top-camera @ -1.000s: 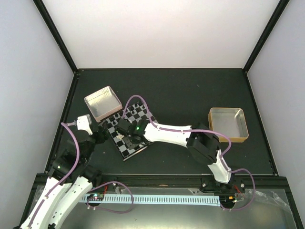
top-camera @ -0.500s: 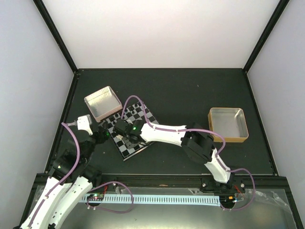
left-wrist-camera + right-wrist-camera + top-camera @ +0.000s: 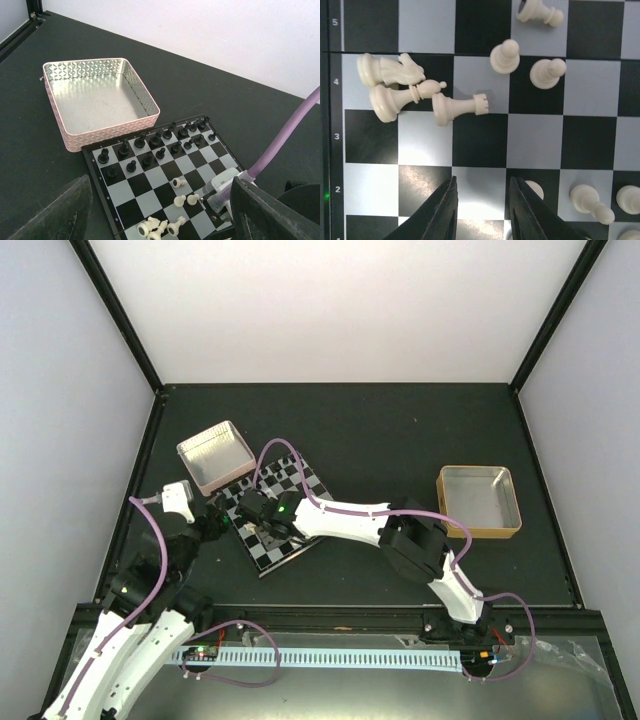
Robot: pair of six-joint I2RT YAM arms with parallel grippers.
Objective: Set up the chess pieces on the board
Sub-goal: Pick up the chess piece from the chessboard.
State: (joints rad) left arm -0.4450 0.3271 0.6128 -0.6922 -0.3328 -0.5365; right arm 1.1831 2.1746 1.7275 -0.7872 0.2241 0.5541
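The board (image 3: 292,480) lies tilted at the left of the table. Black pieces (image 3: 150,145) stand on its far rows. Cream-white chess pieces lie toppled on it: a knight (image 3: 390,70), a bishop (image 3: 400,97) and a rook (image 3: 457,107), with pawns (image 3: 505,56) close by. My right gripper (image 3: 482,192) hovers open over a light square with nothing between its fingers. A white pawn (image 3: 536,188) stands just beside the right finger (image 3: 525,212). My left gripper (image 3: 160,200) is open at the board's near-left corner, holding nothing.
A pink-sided metal tray (image 3: 54,83) touches the board's far-left edge. A second metal tray (image 3: 500,527) sits at the right of the table. More white pawns (image 3: 590,201) stand on the near rows. The right arm (image 3: 350,520) stretches across the board.
The right gripper has shifted a little left over the board and its jaws have parted. The left arm has not moved.
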